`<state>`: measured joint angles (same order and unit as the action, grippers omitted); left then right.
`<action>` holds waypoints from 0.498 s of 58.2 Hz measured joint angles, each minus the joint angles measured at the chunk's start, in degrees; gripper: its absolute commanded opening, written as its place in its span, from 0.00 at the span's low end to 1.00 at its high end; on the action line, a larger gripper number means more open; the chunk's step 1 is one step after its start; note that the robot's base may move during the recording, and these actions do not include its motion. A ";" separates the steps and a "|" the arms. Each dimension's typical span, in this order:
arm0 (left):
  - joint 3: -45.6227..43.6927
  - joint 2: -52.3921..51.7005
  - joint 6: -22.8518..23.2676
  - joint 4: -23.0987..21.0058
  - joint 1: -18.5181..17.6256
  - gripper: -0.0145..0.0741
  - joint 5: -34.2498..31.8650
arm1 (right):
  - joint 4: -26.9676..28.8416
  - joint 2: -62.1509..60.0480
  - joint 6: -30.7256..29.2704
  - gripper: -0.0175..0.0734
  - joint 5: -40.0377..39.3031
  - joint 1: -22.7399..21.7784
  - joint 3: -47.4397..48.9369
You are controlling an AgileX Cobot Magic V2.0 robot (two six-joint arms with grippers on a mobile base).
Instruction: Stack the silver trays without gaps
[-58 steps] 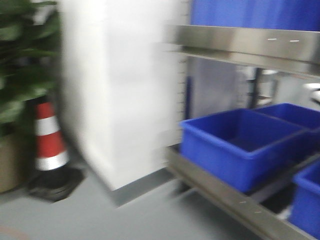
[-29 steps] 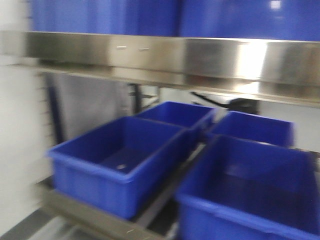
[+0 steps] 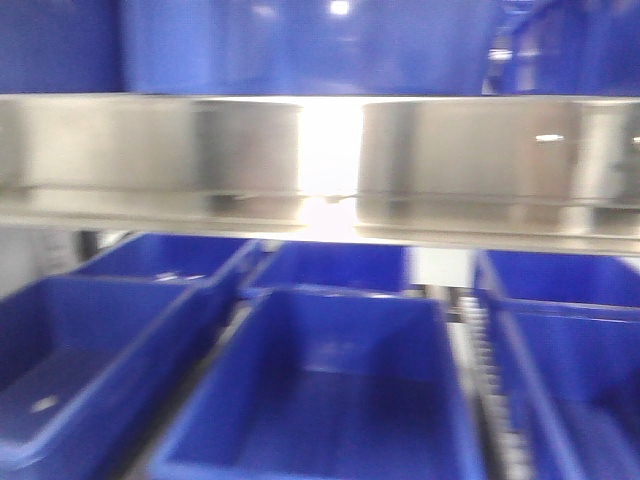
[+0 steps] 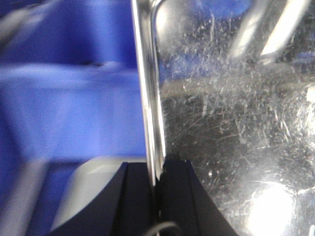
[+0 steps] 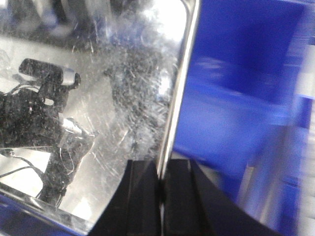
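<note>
Flanking the gripped silver tray [image 4: 236, 123], blue bins [image 3: 330, 390] sit under a steel rail [image 3: 150, 150].

A broad, shiny steel rack rail [image 3: 320, 160] spans the blurred front view, with open blue bins [image 3: 330, 400] below and further blue bins [image 3: 300, 45] above.

Left gripper [image 4: 156, 172]: jaws pinched on the silver tray [image 4: 236, 123] rim, one finger each side.
Right gripper [image 5: 161, 169]: jaws pinched likewise on a rim.
</note>
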<state>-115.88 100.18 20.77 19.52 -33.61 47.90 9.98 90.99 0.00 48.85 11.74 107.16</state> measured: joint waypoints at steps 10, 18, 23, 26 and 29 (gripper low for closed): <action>0.00 0.00 0.00 0.00 0.00 0.13 0.00 | -0.12 0.00 0.00 0.10 0.00 0.00 0.00; 0.00 0.00 0.00 0.00 0.00 0.13 0.00 | -0.12 0.00 0.00 0.10 0.00 0.00 0.00; 0.00 0.00 0.00 0.00 0.00 0.13 0.00 | -0.12 0.00 0.00 0.10 0.00 0.00 0.00; 0.00 0.00 0.00 0.00 0.00 0.13 0.00 | -0.12 0.00 0.00 0.10 0.00 0.00 0.00; 0.00 0.00 0.00 0.00 0.00 0.13 0.00 | -0.12 0.00 0.00 0.10 0.00 0.00 0.00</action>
<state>-115.88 100.18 20.77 19.52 -33.61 47.90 9.86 90.99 0.00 48.85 11.74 107.16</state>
